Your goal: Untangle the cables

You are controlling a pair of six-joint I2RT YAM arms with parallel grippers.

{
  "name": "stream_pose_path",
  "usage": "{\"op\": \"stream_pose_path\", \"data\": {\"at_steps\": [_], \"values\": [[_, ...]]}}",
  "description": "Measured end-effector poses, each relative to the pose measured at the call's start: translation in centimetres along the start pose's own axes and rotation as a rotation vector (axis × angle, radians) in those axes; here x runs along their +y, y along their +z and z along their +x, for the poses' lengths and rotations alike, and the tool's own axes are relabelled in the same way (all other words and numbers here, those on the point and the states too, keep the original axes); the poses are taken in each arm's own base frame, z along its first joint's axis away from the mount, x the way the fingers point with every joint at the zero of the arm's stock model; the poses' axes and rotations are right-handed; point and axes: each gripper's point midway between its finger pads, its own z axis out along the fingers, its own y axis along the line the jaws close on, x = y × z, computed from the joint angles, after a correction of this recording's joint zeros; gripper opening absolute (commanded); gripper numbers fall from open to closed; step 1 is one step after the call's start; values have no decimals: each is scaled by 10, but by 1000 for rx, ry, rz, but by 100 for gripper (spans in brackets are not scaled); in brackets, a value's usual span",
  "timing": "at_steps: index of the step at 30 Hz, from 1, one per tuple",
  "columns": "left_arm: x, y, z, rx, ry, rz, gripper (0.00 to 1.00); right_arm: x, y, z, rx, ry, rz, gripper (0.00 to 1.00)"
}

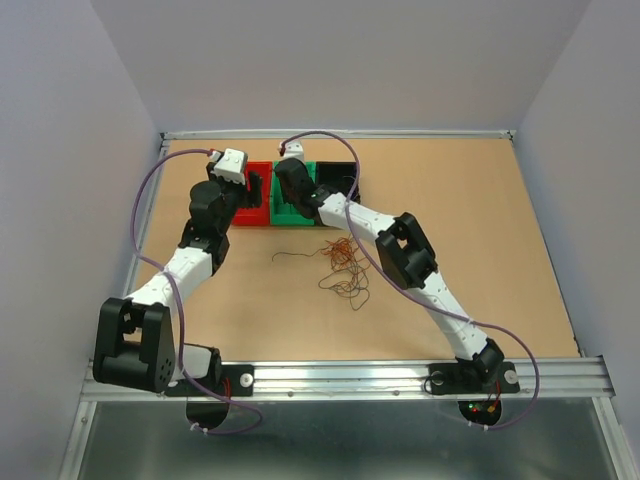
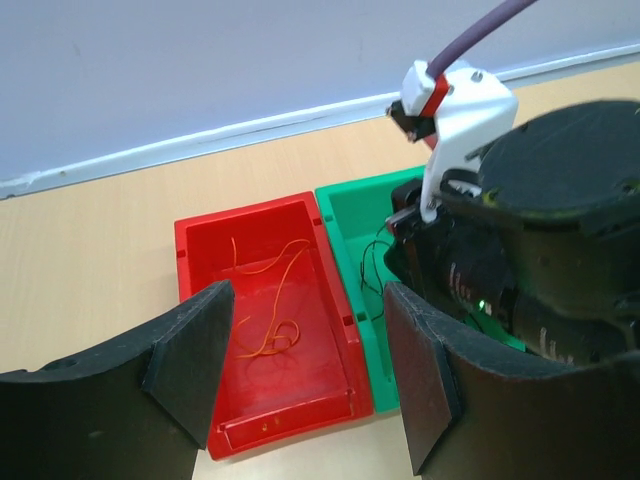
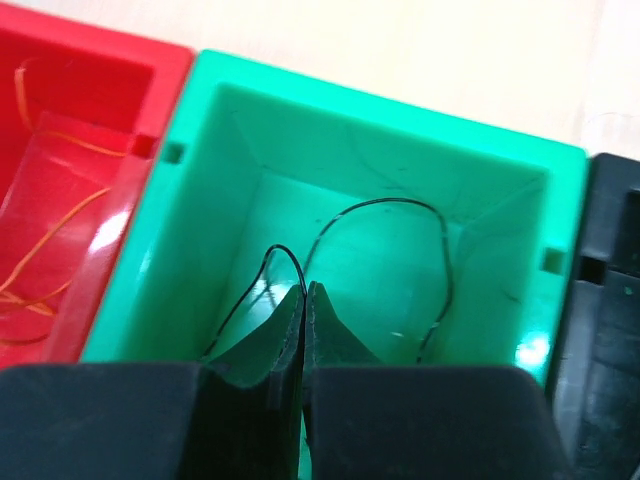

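Jaws pinched shut, the right gripper point(image 3: 303, 290) holds a black wire point(image 3: 400, 202) in the green bin point(image 3: 380, 115); the left gripper point(image 2: 308, 330) gapes over orange wires point(image 2: 270, 335) in the red bin point(image 2: 245, 209). The tangle point(image 1: 343, 262) lies nearer.

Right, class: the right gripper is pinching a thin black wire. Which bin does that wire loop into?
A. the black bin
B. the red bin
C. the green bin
C: in the right wrist view the right gripper pinches the black wire, whose loop lies within the walls of the green bin, between the red bin and the black bin.
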Motion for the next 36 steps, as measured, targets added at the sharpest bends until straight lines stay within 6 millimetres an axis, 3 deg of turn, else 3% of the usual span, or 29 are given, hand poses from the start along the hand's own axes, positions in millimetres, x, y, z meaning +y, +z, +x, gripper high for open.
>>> {"op": "stream_pose_path", "data": {"at_steps": [3,7,13,16,21,26,36], "values": [[0,-2,-7,-22,1,-1,72,8,-4,4,0,-4,3,1],[0,-3,-14,-44,3,-2,72,7,-4,35,60,-23,20,1],[0,-3,-14,-44,3,-1,72,1,-5,39,41,5,56,1],[0,-3,-14,-44,3,-1,72,-8,-6,40,47,22,62,1],[0,-3,-14,-44,3,0,72,-40,-2,37,58,51,88,1],[-3,-3,-14,-44,9,18,72,-66,0,33,64,67,89,20],[-16,-9,-21,-67,47,97,75,-62,-22,37,88,36,17,27]]}}
